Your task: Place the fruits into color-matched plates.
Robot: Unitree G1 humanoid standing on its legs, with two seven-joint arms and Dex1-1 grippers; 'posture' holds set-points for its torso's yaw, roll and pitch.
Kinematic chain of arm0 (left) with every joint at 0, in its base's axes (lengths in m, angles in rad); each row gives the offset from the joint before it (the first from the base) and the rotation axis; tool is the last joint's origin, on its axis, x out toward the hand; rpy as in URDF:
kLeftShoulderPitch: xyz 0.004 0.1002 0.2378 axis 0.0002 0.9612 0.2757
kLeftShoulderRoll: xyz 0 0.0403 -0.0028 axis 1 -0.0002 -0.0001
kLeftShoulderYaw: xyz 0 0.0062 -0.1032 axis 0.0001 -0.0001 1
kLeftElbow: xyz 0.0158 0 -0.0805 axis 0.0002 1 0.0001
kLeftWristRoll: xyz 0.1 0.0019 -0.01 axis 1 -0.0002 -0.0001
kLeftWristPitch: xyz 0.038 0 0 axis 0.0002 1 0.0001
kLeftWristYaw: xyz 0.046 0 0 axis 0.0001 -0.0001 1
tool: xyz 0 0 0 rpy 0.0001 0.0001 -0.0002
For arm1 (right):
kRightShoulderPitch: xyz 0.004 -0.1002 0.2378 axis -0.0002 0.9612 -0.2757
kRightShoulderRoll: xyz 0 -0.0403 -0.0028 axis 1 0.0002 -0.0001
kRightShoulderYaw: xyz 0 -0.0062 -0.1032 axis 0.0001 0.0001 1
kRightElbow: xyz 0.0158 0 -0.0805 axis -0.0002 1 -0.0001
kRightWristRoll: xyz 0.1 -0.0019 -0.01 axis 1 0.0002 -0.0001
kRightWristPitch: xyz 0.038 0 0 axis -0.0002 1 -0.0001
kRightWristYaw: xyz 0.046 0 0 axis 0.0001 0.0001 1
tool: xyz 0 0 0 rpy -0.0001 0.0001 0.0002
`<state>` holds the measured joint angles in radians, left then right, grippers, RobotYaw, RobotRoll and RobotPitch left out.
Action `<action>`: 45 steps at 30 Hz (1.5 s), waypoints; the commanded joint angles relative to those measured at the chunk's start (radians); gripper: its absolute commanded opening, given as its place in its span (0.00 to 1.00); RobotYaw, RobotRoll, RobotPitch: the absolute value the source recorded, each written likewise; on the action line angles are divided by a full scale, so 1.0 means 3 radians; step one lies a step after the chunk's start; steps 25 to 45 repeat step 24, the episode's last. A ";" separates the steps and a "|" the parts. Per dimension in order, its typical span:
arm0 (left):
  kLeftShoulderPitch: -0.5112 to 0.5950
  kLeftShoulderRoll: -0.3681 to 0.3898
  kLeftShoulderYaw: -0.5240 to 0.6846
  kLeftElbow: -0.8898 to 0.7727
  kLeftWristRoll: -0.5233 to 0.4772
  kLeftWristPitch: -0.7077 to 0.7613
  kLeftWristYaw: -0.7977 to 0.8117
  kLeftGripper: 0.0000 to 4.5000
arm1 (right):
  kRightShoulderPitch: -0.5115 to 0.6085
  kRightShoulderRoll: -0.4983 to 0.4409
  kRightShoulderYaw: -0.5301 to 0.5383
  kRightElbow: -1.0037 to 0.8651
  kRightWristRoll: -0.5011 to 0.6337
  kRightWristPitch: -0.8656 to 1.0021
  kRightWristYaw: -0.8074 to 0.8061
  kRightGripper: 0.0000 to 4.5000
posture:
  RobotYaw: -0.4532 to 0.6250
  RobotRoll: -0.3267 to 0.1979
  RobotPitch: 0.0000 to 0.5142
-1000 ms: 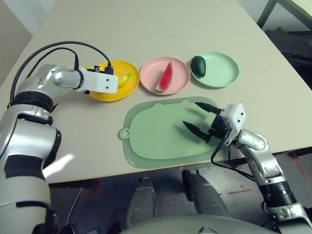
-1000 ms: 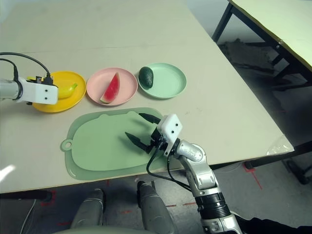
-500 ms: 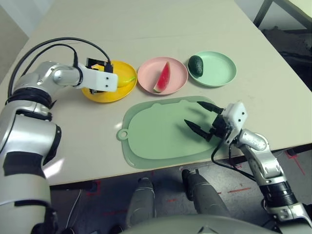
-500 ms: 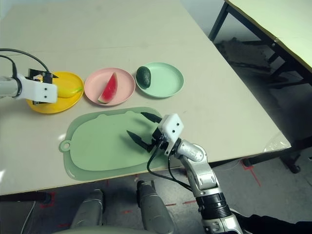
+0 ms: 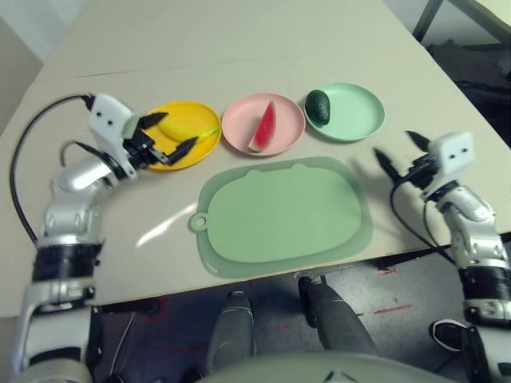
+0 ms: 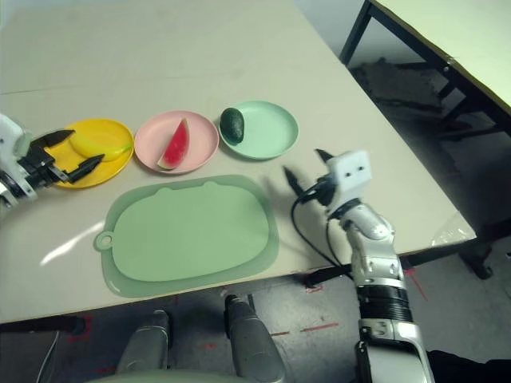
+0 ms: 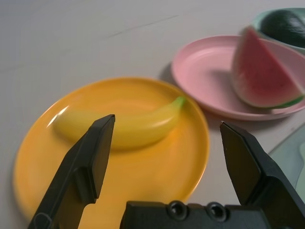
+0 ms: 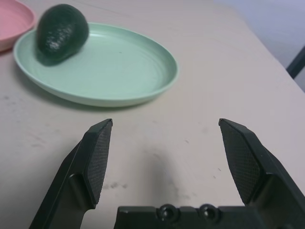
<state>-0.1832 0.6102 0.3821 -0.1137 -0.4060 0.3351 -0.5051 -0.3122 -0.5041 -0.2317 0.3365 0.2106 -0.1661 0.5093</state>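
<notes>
A yellow banana (image 5: 188,126) lies in the yellow plate (image 5: 192,108). The red watermelon wedge (image 5: 263,128) rests in the pink plate (image 5: 239,120), and the dark green avocado (image 5: 318,106) sits at the left edge of the mint green plate (image 5: 355,112). My left gripper (image 5: 180,129) is open at the yellow plate's near left side, its fingers (image 7: 90,157) on either side of the banana (image 7: 119,124) without touching it. At the right, my right gripper (image 5: 392,142) is open and empty above bare table, pointing toward the mint plate (image 8: 119,67) and avocado (image 8: 62,33).
A large pale green mat (image 5: 279,215) with a ring tab lies in front of the plates, near the table's front edge. A dark table frame (image 6: 415,48) stands beyond the right edge of the table.
My left gripper opened, let go of the banana and drew back to the left of the yellow plate. My right arm swung from over the mat to the right. The camera shifted a little.
</notes>
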 commanded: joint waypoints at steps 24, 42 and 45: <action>0.1065 -0.0532 0.0533 -0.0423 -0.0035 -0.0052 0.0568 0.99 | 0.0324 0.0175 -0.0289 0.0140 0.0296 -0.0376 -0.0007 1.00 | 0.47 0.62 0.54; 0.1065 -0.0532 0.0533 -0.0423 -0.0035 -0.0052 0.0568 0.99 | 0.0324 0.0175 -0.0289 0.0140 0.0296 -0.0376 -0.0007 1.00 | 0.47 0.62 0.54; 0.1065 -0.0532 0.0533 -0.0423 -0.0035 -0.0052 0.0568 0.99 | 0.0324 0.0175 -0.0289 0.0140 0.0296 -0.0376 -0.0007 1.00 | 0.47 0.62 0.54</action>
